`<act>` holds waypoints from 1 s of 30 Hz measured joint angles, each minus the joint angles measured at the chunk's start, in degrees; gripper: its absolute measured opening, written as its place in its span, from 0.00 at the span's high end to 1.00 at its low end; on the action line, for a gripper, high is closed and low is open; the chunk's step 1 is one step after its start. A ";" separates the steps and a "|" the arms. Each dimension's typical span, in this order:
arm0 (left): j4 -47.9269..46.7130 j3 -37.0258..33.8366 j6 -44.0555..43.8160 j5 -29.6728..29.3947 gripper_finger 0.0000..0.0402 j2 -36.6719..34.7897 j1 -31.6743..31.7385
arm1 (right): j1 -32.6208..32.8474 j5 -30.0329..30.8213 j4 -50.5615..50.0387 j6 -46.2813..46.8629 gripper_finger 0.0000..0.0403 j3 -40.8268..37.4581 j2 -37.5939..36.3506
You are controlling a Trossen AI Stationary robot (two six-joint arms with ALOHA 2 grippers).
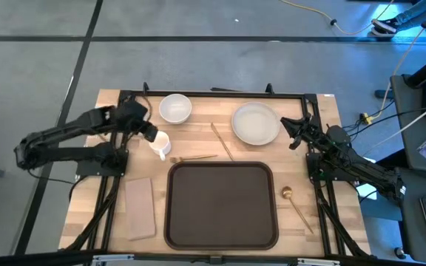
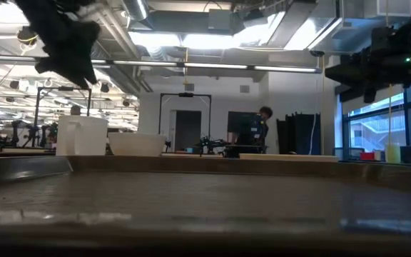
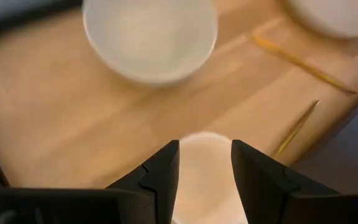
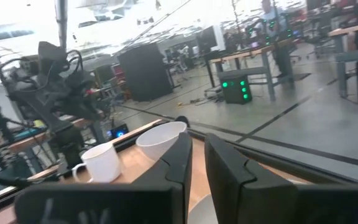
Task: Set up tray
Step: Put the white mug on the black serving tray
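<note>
The dark brown tray (image 1: 222, 203) lies flat at the table's near middle with nothing on it. A white mug (image 1: 160, 142) stands upright on the wood just beyond the tray's far left corner. My left gripper (image 3: 205, 155) hangs open above the mug (image 3: 205, 177), tilted downward, fingers clear of it; in the low view it (image 2: 70, 43) is well above the mug (image 2: 84, 135). My right gripper (image 1: 290, 131) waits at the right edge of the white plate (image 1: 256, 123), pointing about level, its fingers (image 4: 197, 168) a narrow gap apart with nothing between them.
A white bowl (image 1: 174, 108) sits at the far left beside the mug. Two thin gold pieces of cutlery lie beyond the tray, left of the plate. A tan napkin (image 1: 140, 207) lies left of the tray, a gold spoon (image 1: 296, 203) right of it.
</note>
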 joint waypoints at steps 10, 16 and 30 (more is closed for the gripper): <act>-5.19 1.30 -10.07 2.95 0.65 16.69 2.46 | 0.00 1.31 0.07 0.25 0.88 0.00 0.00; -5.17 1.30 -10.09 5.90 0.65 20.23 4.70 | 0.00 1.32 0.08 0.33 0.88 0.01 0.00; -5.68 1.30 -3.78 5.95 0.71 25.29 8.38 | 0.00 1.32 0.07 0.26 0.88 0.01 -0.01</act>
